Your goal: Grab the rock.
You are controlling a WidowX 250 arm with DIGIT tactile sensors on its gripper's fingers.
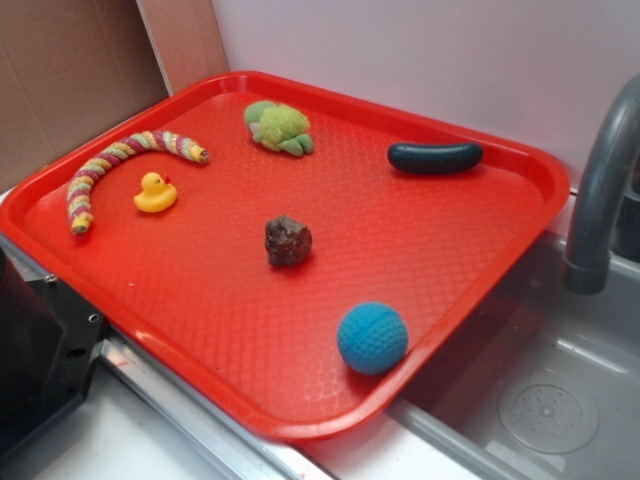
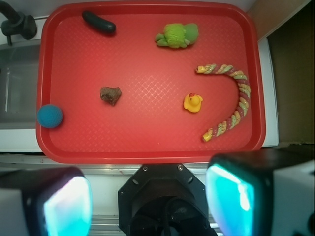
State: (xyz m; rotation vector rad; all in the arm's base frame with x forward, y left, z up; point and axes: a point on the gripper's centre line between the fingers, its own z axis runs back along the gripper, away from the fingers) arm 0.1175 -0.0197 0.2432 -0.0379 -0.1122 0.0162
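Rock point(image 1: 288, 241) sits alone near the middle of the red tray point(image 1: 480, 270), well apart from the blue ball point(image 1: 372, 338) at the tray's sink-side edge. You should expect it to be hard, rough, angular and fairly dense; pinch it across its narrower faces. Your gripper point(image 2: 147, 201) hangs wide open beyond the tray's near edge, holding and touching nothing.

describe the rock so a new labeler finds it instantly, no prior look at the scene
Start at the big red tray beside the grey sink. Near the tray's middle, apart from everything else, sits the rock. It is the only rough, angular, dark brown lump: smaller than the round blue knitted ball by the tray's edge, and unlike the smooth dark green sausage-shaped toy.
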